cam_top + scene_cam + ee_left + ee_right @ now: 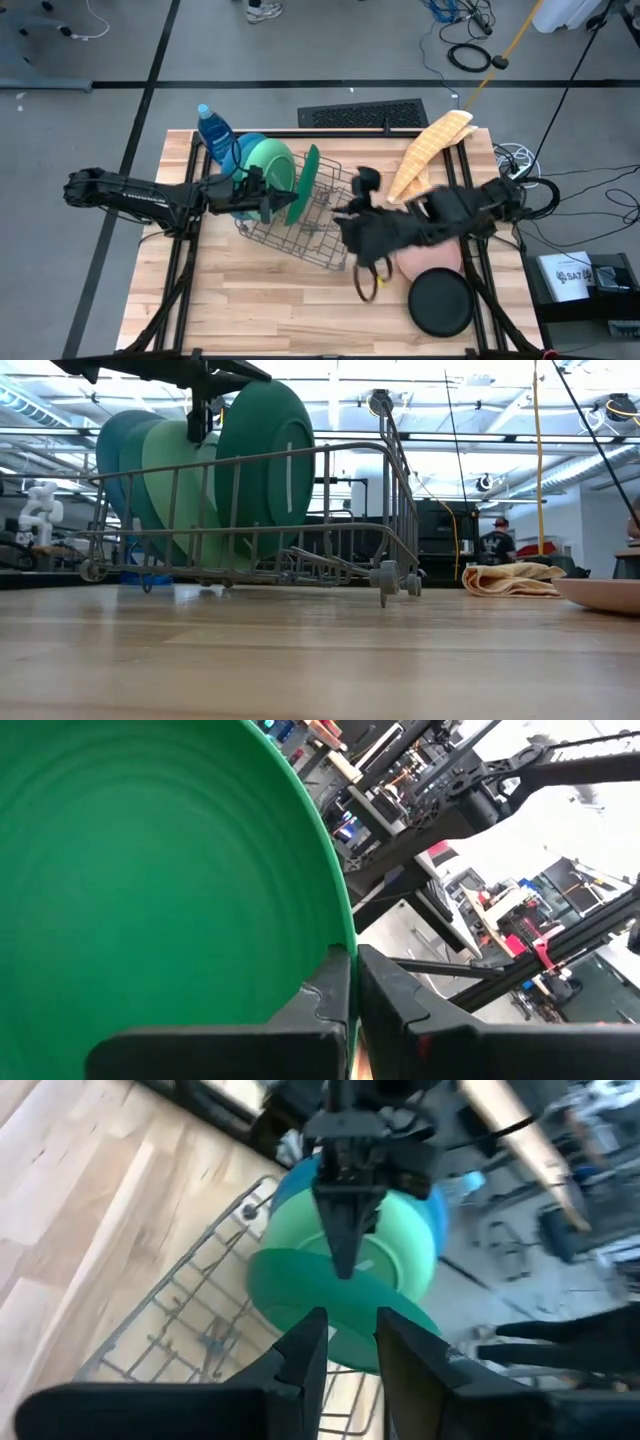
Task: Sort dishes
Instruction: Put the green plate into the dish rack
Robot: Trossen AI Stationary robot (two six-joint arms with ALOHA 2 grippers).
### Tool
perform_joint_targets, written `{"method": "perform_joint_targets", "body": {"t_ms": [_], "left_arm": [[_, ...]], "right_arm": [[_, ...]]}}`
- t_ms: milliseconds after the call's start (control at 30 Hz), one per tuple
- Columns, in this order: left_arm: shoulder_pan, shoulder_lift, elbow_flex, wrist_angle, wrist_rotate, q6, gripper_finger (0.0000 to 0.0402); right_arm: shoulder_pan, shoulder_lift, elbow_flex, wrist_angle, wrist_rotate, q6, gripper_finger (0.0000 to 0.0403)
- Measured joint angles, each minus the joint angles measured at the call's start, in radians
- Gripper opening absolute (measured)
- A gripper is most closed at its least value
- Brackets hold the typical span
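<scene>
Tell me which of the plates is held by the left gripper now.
The dark green plate, standing in the wire rack: the left gripper is shut on its rim. The light green plate and blue plate stand free behind it.

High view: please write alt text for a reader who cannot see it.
The left pincer is shut on the rim of a dark green plate standing in a wire rack, beside light green and blue plates. The right pincer hangs over the wooden table near pink and black plates.
</scene>
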Motion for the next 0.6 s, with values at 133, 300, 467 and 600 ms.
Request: {"method": "perform_joint_targets", "body": {"t_ms": [133,300,467,600], "left_arm": [[0.0,-0.001,0.0,0.002,0.0,0.0,0.0012],[0.0,-0.001,0.0,0.009,-0.009,-0.023,0.0013],[0.0,-0.003,0.0,0.01,-0.013,-0.026,0.0013],[0.0,-0.003,0.0,0.013,-0.02,-0.039,0.0013]], "right_arm": [[-0.122,0.008,0.0,0.018,-0.14,-0.073,0.0093],[-0.3,0.014,0.0,-0.016,-0.302,-0.135,0.012],[-0.48,0.041,0.0,-0.031,-0.522,-0.154,0.0068],[-0.574,0.097,0.0,-0.028,-0.654,-0.09,0.0009]]}}
